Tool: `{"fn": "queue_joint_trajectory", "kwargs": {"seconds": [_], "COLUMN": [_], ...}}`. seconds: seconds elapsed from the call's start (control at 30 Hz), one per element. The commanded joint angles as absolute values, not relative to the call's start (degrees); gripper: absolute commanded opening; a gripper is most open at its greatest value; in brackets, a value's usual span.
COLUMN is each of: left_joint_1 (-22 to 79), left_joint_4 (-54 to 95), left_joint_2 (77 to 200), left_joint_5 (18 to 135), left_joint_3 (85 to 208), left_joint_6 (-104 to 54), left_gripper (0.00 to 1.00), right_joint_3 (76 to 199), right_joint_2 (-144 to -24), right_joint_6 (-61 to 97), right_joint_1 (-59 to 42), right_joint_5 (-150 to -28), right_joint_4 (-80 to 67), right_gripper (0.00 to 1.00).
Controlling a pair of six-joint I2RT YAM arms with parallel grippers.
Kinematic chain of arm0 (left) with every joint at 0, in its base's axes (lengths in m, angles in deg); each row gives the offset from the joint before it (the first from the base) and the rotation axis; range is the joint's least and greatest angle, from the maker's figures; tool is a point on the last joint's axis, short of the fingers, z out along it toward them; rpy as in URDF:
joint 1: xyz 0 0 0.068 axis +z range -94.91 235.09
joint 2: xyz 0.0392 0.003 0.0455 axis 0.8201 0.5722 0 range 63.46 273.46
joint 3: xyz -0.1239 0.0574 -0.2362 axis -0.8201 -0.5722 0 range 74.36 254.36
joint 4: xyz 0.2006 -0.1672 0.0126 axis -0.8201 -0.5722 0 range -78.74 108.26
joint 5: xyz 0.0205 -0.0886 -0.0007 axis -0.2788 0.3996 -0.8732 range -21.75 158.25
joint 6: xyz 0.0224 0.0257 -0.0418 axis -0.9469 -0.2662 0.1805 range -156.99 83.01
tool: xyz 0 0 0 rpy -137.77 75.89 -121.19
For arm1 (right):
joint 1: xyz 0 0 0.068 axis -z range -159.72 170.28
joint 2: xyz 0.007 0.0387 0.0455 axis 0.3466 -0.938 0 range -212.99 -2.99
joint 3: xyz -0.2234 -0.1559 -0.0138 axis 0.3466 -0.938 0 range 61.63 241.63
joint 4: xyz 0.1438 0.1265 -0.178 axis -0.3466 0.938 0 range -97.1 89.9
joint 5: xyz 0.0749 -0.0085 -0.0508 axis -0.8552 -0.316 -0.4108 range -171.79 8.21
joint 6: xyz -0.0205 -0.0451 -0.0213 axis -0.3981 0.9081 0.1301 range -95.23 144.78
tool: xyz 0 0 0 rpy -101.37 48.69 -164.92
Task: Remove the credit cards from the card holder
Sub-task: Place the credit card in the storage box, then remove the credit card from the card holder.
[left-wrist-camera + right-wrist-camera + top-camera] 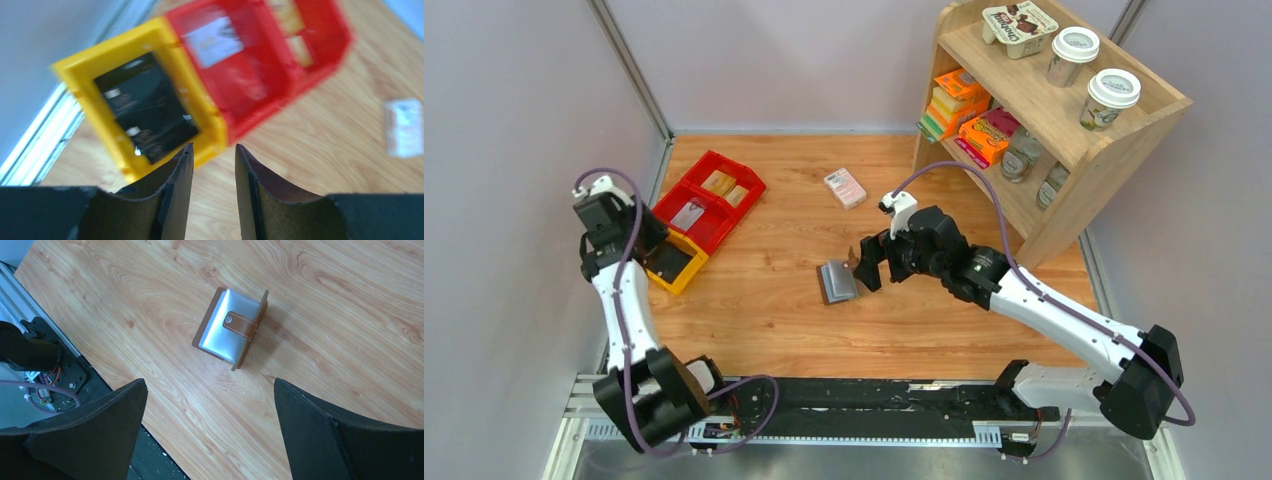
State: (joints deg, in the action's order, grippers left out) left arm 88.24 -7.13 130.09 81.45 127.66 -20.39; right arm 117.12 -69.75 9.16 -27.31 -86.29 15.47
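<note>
Top ext: card holder (837, 281) lies flat on table (764, 330), roughly mid-board, pale face up. R gripper (862, 268) sits just right of the holder, close to its right edge but contact unclear; fingers spread wide, nothing in them. L gripper (656, 243) is well left of the holder, over the yellow bin (686, 283); finger state hard to read from here. Red bin (746, 178) is left and further back from the holder, touching the yellow one. One credit card (689, 213) lies in it, pale, w/ yellowish blocks (720, 182) in its back compartments. Pink-white box (845, 187) lies behind the holder, apart. Wood shelf (1114, 150) stands back-right of the holder.

L wrist: L gripper (212, 167) fingers partly apart, gap empty, hanging above the near rim of the yellow bin (165, 47). Bin inside looks dark. Red bin (260, 100) adjoins it, w/ pale card (215, 42) blurred inside. Pink-white box (404, 127) at right, blurred.

R wrist: R gripper (210, 385) fingers wide apart, empty, above bare table (325, 300) near the holder. Card holder (231, 327) lies beyond the fingertips, not touched; brown snap tab crosses its pale blue-grey face. Can't tell if cards are inside.
</note>
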Motion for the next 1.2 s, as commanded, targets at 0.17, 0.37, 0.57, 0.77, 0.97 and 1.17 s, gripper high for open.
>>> {"fn": "queue_joint_trajectory", "kwargs": {"seconds": [0.17,0.37,0.57,0.77,0.97,1.17], "left_joint_1": [66.2,59.15,58.87,57.47,53.7,50.53], "left_joint_4": [-9.34,-9.6,-16.61,-21.2,-20.41,-19.1], "left_joint_2": [112.96,107.15,102.48,101.16,101.86,103.27], "left_joint_5": [83.29,84.07,82.32,79.25,80.03,82.05], "left_joint_3": [121.49,114.8,112.86,115.67,114.79,114.44], "left_joint_6": [-13.97,-11.06,-15.62,-17.66,-15.29,-13.35], "left_gripper": [0.51,0.57,0.77,0.78,0.78,0.79], "right_joint_3": [125.87,135.35,147.39,154.09,154.53,150.59], "right_joint_2": [-78.12,-90.86,-106.67,-115.91,-120.49,-120.41], "right_joint_6": [9.04,10.01,8.34,4.13,2.19,-0.18], "right_joint_1": [-28.23,-33.32,-37.63,-38.96,-38.78,-36.76], "right_joint_5": [-86.28,-72.94,-60.54,-55.35,-52.97,-55.59], "right_joint_4": [17.94,24.35,33.84,36.84,36.15,34.04], "right_gripper": [1.0,1.0,1.0,1.0,1.0,0.99]}}
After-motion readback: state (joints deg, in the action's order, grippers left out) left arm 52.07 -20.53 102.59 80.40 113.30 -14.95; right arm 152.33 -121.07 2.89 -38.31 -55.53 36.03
